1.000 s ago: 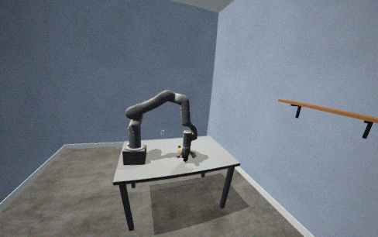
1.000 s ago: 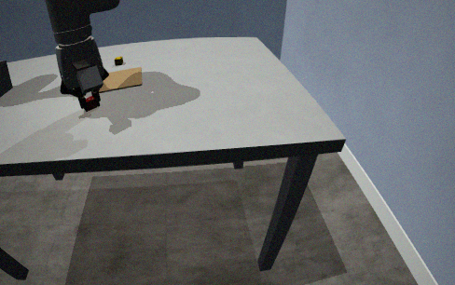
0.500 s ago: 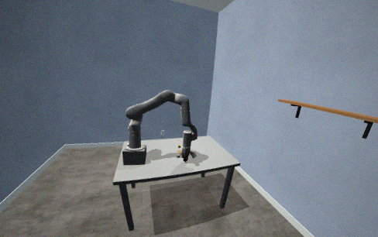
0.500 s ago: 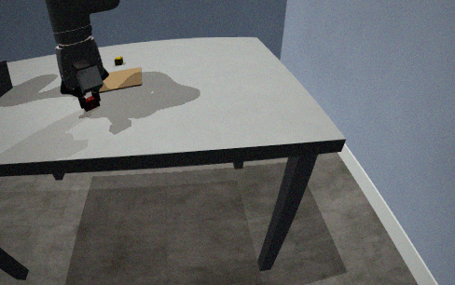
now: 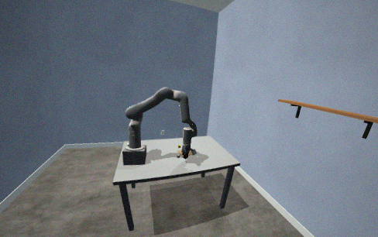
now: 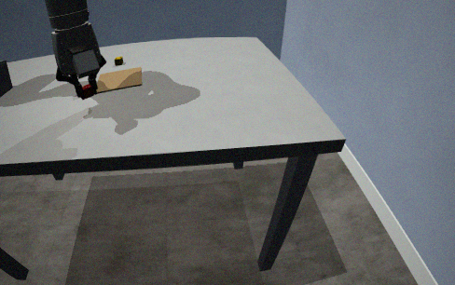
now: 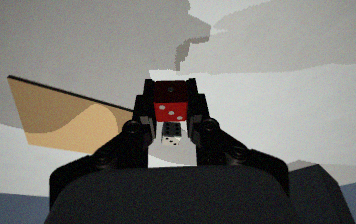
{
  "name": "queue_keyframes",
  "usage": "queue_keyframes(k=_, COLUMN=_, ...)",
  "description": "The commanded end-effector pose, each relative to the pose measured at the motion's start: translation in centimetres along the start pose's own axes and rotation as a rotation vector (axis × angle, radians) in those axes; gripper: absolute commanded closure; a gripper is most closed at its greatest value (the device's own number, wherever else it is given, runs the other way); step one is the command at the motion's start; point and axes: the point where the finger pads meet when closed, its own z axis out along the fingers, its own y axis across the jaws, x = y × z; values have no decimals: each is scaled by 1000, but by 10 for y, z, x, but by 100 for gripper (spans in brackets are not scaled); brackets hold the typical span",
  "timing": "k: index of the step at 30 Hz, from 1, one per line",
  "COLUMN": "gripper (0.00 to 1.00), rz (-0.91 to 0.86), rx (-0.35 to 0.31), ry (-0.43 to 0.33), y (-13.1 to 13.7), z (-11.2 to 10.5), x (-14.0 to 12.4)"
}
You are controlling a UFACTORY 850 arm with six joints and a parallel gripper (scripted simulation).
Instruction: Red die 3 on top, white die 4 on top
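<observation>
My gripper [image 7: 170,91] is shut on the red die [image 7: 170,101]. The die's face toward the wrist camera shows three pips, and the darker face above it shows one. In the exterior view the gripper [image 6: 86,89] holds the red die [image 6: 87,88] low at the left end of the tan mat [image 6: 118,78]. The white die [image 7: 171,134] shows in the wrist view between the finger bases, on the grey table beside the mat [image 7: 65,122], not on it. The yellow die [image 6: 118,60] lies on the table just behind the mat, off it.
The arm's base [image 5: 134,154] stands at the table's left end. The table's right edge and front edge [image 6: 186,156] are far from the dice. A wooden shelf [image 5: 329,111] hangs on the right wall, away from the table.
</observation>
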Motion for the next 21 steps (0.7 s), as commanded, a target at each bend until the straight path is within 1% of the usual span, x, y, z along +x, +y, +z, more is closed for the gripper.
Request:
queue_keyframes(k=1, gripper=79, rz=0, rx=-3, ry=-1, y=-1, z=-35, x=1)
queue_keyframes(k=2, gripper=79, rz=0, rx=-3, ry=-1, y=-1, z=-42, x=1)
queue_keyframes(k=4, gripper=79, rz=0, rx=-3, ry=-1, y=-1, z=-42, x=1)
queue_keyframes(k=7, gripper=79, rz=0, rx=-3, ry=-1, y=-1, z=-59, x=1)
queue_keyframes(k=9, gripper=79, rz=0, rx=-3, ry=-1, y=-1, z=-65, x=1)
queue_keyframes(k=21, gripper=79, rz=0, rx=-3, ry=-1, y=-1, z=-67, x=1)
